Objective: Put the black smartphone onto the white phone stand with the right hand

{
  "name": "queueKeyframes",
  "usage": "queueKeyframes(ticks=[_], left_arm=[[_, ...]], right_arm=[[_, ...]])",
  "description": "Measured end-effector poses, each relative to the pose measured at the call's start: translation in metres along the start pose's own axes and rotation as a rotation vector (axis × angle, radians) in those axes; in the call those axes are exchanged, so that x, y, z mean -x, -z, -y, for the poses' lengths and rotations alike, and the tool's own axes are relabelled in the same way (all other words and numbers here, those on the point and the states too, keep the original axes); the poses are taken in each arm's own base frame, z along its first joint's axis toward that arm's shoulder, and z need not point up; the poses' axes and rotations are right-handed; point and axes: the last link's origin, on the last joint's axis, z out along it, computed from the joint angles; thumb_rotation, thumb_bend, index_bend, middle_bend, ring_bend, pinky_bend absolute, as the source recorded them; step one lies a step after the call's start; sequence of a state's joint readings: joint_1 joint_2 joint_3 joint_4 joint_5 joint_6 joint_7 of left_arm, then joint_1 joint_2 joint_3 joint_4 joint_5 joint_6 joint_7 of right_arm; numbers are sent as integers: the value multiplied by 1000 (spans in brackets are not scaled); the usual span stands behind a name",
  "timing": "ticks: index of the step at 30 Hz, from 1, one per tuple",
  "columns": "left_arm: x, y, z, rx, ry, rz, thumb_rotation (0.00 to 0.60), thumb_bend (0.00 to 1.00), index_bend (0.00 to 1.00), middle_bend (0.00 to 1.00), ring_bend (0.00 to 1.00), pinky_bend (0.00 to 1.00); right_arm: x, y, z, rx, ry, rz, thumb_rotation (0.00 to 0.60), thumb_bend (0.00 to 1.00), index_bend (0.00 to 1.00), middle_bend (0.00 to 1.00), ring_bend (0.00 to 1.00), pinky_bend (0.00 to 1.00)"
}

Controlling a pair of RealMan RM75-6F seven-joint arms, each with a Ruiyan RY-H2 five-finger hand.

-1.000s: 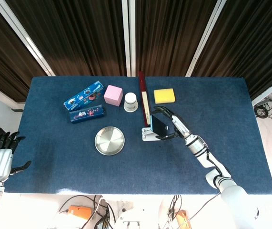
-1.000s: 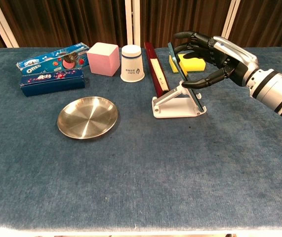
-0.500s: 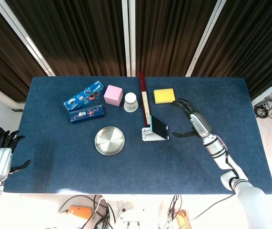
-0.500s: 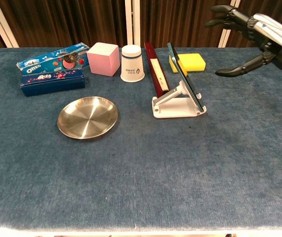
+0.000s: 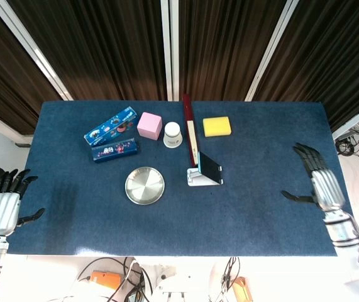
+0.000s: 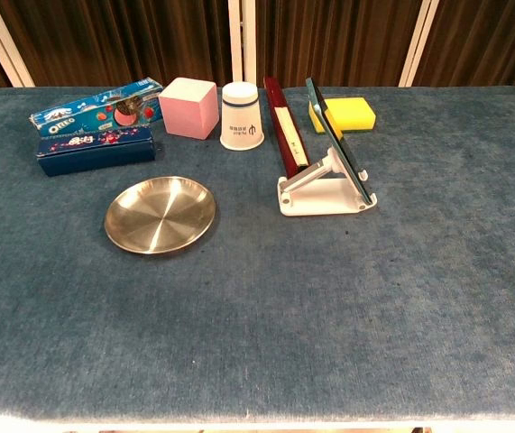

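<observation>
The right hand (image 5: 322,187) shows only in the head view, at the lower right of the frame over the right edge of the blue table (image 5: 261,207), fingers spread and holding nothing; it is well apart from the phone. The left hand (image 5: 2,207) sits at the lower left of that frame, off the table's left edge, also spread and empty. Neither hand appears in the chest view.

The black smartphone (image 5: 210,167) leans tilted on the white phone stand (image 5: 195,179), a little right of centre in the head view. In the chest view the smartphone (image 6: 335,142) is seen nearly edge-on, its lower end resting against the stand's (image 6: 322,195) front lip.

Just behind the stand a dark red, long, narrow box (image 6: 284,127) lies pointing towards the top of the frame. To its left stands an upside-down white paper cup (image 6: 241,115), then a pink cube (image 6: 188,106). A yellow sponge (image 6: 352,113) lies to the upper right of the stand. At the upper left lie two blue Oreo boxes, the lighter one (image 6: 95,105) angled behind the darker one (image 6: 96,148). A round metal plate (image 6: 160,213) sits left of the stand, nearer the bottom of the frame.
</observation>
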State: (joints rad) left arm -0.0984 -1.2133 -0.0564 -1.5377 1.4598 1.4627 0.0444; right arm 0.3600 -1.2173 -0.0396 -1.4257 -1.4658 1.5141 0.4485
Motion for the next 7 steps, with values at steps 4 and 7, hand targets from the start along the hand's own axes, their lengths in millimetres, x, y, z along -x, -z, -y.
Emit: queueKeyframes(ticks=[4, 7], left_arm=[[1, 0, -1, 3, 3, -5, 600, 101, 211, 108, 45, 0], [2, -1, -1, 6, 3, -6, 600, 101, 211, 109, 45, 0]], right_arm=[[-31, 57, -14, 173, 101, 12, 600, 196, 2, 40, 0, 0], [-35, 80, -19, 230, 94, 18, 600, 196, 0, 38, 0, 0]])
